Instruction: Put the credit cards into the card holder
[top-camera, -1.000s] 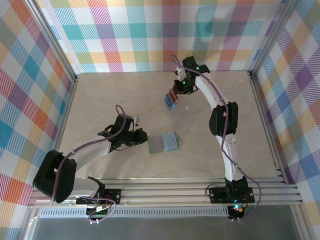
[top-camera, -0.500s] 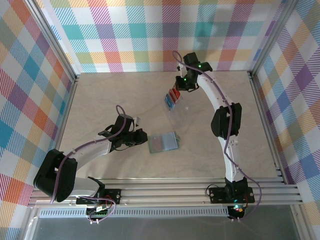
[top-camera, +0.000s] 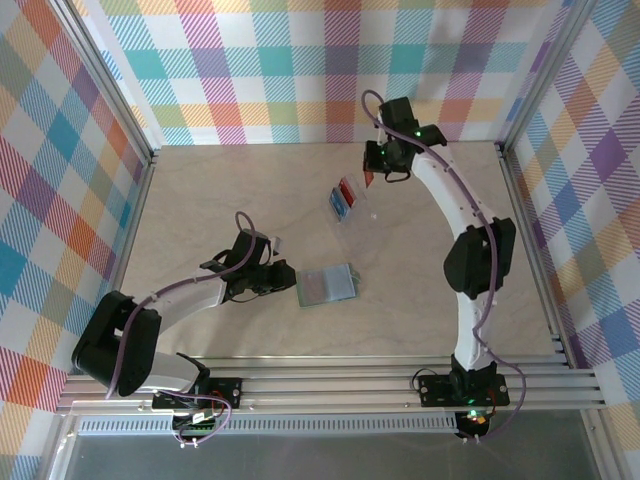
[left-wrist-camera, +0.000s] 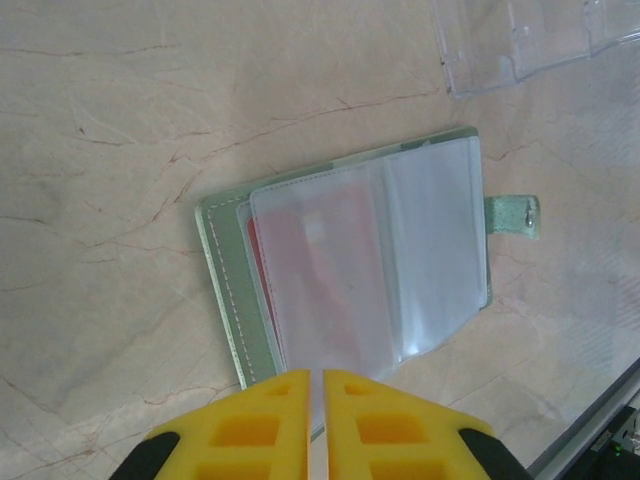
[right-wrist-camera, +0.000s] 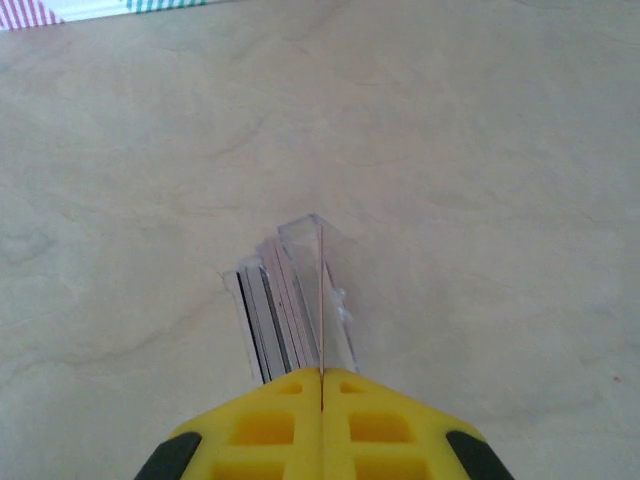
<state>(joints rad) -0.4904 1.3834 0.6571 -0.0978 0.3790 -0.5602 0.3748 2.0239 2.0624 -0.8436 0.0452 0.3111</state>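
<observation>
The grey-green card holder (top-camera: 327, 285) (left-wrist-camera: 360, 270) lies open on the table, a red card (left-wrist-camera: 305, 270) showing through its pale pocket. My left gripper (top-camera: 292, 283) (left-wrist-camera: 322, 385) hangs just above the holder's near edge, its fingers almost together. My right gripper (top-camera: 372, 177) (right-wrist-camera: 321, 378) hangs just above and to the right of the clear tray (top-camera: 345, 205) (right-wrist-camera: 338, 262). It is shut on one thin red credit card (top-camera: 368, 179) (right-wrist-camera: 320, 300), seen edge-on. Several more credit cards (top-camera: 346, 190) (right-wrist-camera: 275, 320), red and blue, stand upright in the tray.
A corner of the clear tray (left-wrist-camera: 520, 40) lies beyond the card holder in the left wrist view. Aluminium rails (top-camera: 330, 380) border the table's near edge and sides. Checked walls (top-camera: 250, 70) close in the back and sides.
My right gripper has risen and drawn back to the right from the tray, carrying a red card. The left arm and the card holder have stayed where they were.
</observation>
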